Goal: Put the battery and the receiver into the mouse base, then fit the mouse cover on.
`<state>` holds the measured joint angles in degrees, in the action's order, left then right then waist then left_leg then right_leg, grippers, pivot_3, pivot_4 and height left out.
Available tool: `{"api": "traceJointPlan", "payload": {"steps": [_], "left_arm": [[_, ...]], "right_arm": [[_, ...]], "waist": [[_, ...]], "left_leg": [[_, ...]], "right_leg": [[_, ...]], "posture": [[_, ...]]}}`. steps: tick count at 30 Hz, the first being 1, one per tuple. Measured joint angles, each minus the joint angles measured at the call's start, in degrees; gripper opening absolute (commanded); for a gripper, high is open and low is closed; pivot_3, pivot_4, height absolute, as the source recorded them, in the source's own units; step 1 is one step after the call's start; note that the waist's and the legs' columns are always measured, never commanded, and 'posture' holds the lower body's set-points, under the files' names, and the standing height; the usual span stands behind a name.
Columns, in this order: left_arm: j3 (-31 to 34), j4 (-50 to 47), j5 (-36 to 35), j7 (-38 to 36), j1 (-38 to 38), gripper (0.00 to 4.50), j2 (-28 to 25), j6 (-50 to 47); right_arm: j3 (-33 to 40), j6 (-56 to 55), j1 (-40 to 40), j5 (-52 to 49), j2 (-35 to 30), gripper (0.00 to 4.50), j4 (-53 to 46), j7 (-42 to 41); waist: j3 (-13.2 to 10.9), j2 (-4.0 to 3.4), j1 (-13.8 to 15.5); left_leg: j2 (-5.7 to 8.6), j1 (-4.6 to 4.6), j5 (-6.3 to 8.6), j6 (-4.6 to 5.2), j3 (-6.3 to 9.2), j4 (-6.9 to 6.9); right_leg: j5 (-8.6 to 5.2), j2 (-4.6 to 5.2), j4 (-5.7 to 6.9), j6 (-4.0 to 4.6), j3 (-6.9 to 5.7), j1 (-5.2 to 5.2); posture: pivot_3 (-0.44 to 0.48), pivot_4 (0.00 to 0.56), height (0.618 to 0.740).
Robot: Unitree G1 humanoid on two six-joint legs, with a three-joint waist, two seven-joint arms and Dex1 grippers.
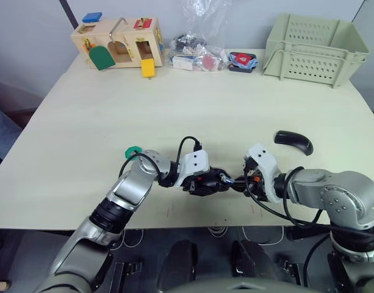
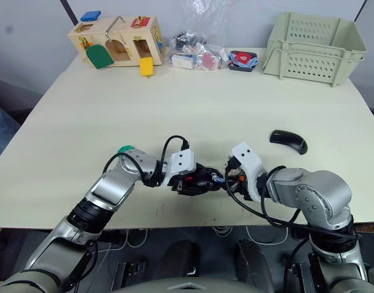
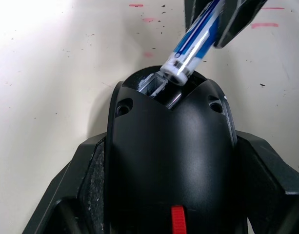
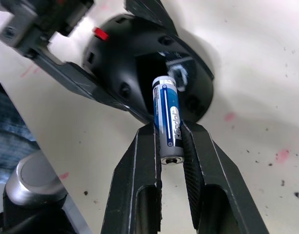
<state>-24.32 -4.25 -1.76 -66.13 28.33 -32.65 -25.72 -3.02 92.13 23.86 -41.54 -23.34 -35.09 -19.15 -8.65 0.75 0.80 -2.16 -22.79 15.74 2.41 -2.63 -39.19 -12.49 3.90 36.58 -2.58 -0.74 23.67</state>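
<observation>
**Print on the battery only partly legible**

White lettering is seen running lengthwise along the blue band of the battery, where it is gripped between the two fingers of the right end effector. The word cannot be made out with certainty. A small round mark is printed near the battery's upper end. On the packets at the far edge of the bench, nothing can be read.

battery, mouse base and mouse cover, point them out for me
battery [image 4: 168, 122], right wrist view, on its blue-and-white label.
mouse base [image 3: 171, 146], left wrist view, on its black top surface.
mouse cover [image 1: 294, 141], left eye view, on the middle of the arched shell.
</observation>
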Motion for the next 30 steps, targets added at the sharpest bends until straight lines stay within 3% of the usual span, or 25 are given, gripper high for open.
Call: {"api": "traceJointPlan", "payload": {"steps": [11,13,19,28,30], "left_arm": [[-0.3,0.0,0.2,0.1,0.0,2.97,-0.2,-0.1],[-0.3,0.0,0.4,0.1,0.0,2.97,-0.3,-0.2],[-0.3,0.3,0.5,0.1,0.1,2.97,-0.1,-0.2],[-0.4,0.3,0.5,-0.1,0.4,2.97,0.4,-0.1],[-0.8,0.4,0.6,-0.1,0.5,2.97,0.6,0.0]], "right_arm": [[-2.6,0.0,4.4,-11.0,0.5,0.1,7.3,12.6],[-2.7,0.0,4.7,-11.8,1.0,1.13,7.8,14.3],[-2.7,0.1,4.8,-16.6,0.9,3.48,7.3,15.5],[1.8,-0.3,3.3,-16.3,-6.0,3.48,4.5,15.3],[1.1,-7.4,-1.1,-13.8,-8.9,3.48,1.7,10.9]], "waist": [[0.1,0.1,-0.1],[0.2,0.14,-0.2],[0.3,0.16,-0.2],[0.2,0.12,0.1],[0.2,0.11,0.4]], "left_leg": [[-0.03,0.05,0.0,0.0,0.0,0.02],[-0.04,0.08,0.0,0.0,0.0,0.03],[-0.07,0.11,0.0,0.0,0.02,0.04],[0.01,-0.09,0.02,0.03,0.06,0.1],[0.02,-0.12,0.02,0.03,0.13,0.1]], "right_leg": [[0.0,-0.01,0.01,0.0,0.0,-0.01],[0.0,-0.03,0.02,0.01,0.01,-0.01],[-0.01,-0.03,0.03,0.0,0.01,-0.02],[-0.02,0.1,-0.15,-0.03,-0.07,0.01],[-0.11,0.1,-0.16,-0.17,-0.14,0.01]], "posture": [[0.0,0.15,0.74],[0.0,0.15,0.74],[0.0,0.15,0.74],[0.0,0.15,0.74],[0.0,0.15,0.74]]}}
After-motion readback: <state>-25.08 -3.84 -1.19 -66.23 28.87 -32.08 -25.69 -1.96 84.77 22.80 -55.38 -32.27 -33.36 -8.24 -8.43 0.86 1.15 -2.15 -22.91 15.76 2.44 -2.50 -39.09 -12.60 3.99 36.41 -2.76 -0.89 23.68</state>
